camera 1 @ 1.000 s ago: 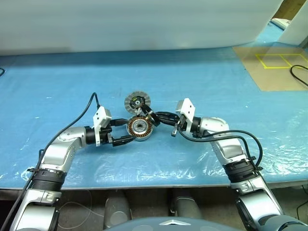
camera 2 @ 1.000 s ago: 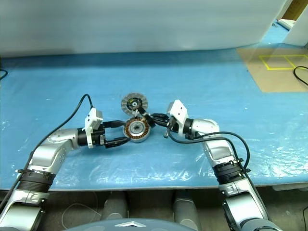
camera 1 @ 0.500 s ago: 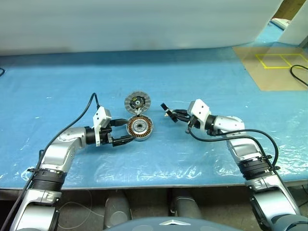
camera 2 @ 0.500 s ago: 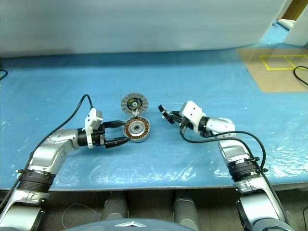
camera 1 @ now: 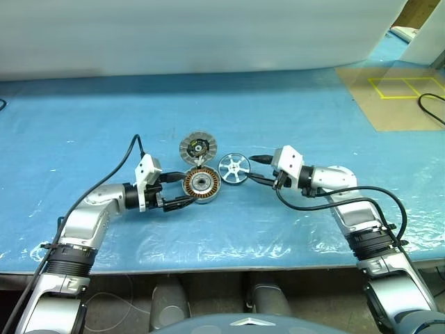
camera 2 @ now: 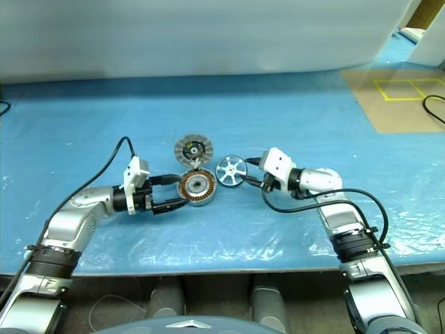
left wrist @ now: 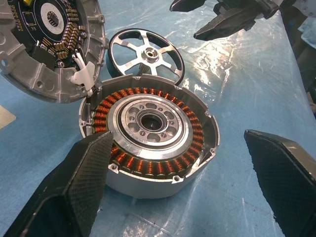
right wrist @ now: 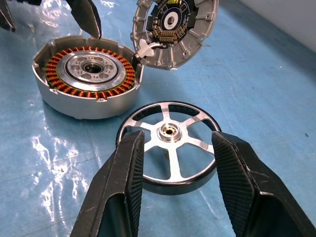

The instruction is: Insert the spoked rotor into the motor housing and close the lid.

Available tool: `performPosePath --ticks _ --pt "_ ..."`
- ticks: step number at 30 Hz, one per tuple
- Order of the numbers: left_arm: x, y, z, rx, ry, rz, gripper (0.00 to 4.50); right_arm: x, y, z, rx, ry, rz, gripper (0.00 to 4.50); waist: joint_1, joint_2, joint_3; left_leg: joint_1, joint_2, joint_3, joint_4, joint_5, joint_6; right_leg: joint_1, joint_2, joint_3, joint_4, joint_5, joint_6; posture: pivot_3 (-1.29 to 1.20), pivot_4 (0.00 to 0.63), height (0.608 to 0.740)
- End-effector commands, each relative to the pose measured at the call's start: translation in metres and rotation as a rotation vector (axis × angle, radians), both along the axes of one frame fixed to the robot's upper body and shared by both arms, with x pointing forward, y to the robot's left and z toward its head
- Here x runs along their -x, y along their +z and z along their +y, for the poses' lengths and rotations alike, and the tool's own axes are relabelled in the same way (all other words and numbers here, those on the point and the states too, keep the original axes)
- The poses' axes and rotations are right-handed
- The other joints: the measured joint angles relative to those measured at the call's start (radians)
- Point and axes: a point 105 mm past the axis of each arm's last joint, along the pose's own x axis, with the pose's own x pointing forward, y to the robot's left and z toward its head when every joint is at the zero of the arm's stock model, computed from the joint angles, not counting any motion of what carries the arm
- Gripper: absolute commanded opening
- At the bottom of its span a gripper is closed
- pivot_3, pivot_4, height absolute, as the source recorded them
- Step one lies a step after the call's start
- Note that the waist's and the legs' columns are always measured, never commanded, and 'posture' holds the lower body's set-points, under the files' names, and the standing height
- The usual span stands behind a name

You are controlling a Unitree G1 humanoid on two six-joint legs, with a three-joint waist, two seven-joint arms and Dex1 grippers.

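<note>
Overhead, the motor housing (camera 1: 201,183) sits on the blue table cover (camera 1: 313,104), the lid (camera 1: 198,147) swung open behind it and the spoked rotor (camera 1: 233,168) flat just to its right. From the left wrist, the left gripper (left wrist: 187,192) stands spread wide either side of the housing. From the right wrist, the right gripper (right wrist: 176,163) is parted, its fingers flanking the rotor without pinching it.
</note>
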Motion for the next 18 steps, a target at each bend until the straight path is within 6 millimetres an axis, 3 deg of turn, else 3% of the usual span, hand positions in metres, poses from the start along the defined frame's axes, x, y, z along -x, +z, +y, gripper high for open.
performPosePath --ticks 1,18 --pt "-0.002 0.006 0.001 0.007 0.003 -0.035 4.5 -0.002 0.029 0.0 -0.073 0.016 -0.017 2.23 -0.001 0.0 0.0 0.0 0.0 0.0 0.0 0.0 0.0 0.0 0.0 0.0 0.0 0.0 0.0 0.0 0.15 0.74" --pt "0.003 0.007 -0.002 0.031 0.028 -0.073 4.5 -0.022 0.019 0.022 0.129 0.073 0.072 2.23 0.001 0.0 0.0 0.0 0.0 0.0 0.001 0.0 0.0 0.0 0.0 0.0 0.002 0.0 0.0 0.0 0.15 0.74"
